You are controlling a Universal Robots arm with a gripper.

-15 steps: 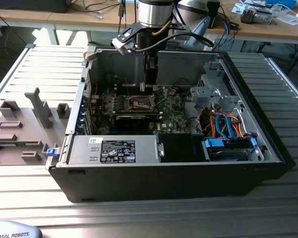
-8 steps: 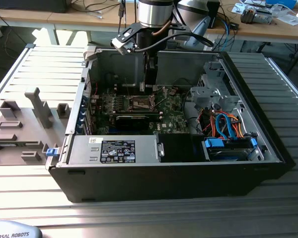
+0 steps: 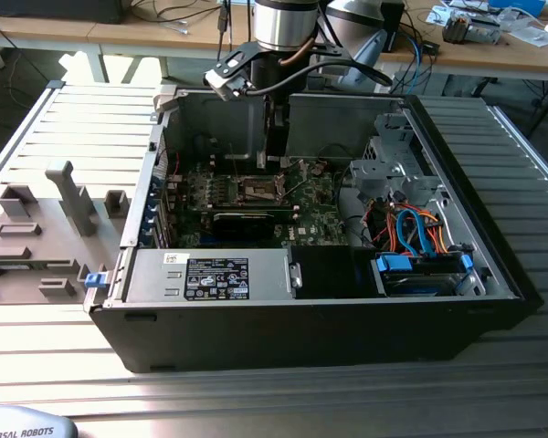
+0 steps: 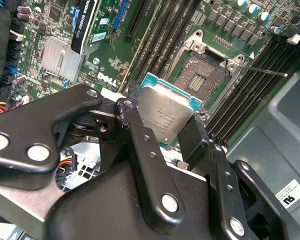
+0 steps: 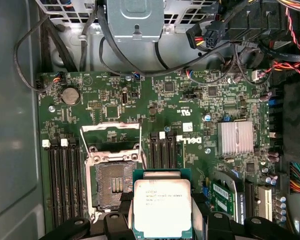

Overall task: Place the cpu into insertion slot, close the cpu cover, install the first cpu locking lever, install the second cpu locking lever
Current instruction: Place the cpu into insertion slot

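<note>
1. Dull silver metal tops the cpu [image 5: 162, 207], which is clamped by its opposite edges between the two black fingers [image 4: 140, 145] of the gripper [image 5: 165, 224]. The jaws are spread only as wide as the chip.
2. In both wrist views the chip hangs over the board, just beside the insertion slot [image 5: 112, 185] and partly overlapping one corner of it, not seated.
3. The slot's dark centre lies bare. In the first wrist view the cpu cover [image 5: 110, 126] is swung up off it.
4. Around the slot spreads the green circuit board [image 5: 190, 100], with a ribbed silver heat sink [image 5: 235, 137] well apart from the chip.
5. In the upper middle of the exterior view the arm reaches down into an open computer case [image 3: 301, 338]. The case sits on a slatted grey table [image 3: 55, 119], with grey fixture blocks [image 3: 68, 196] at the exterior view's left.
</note>
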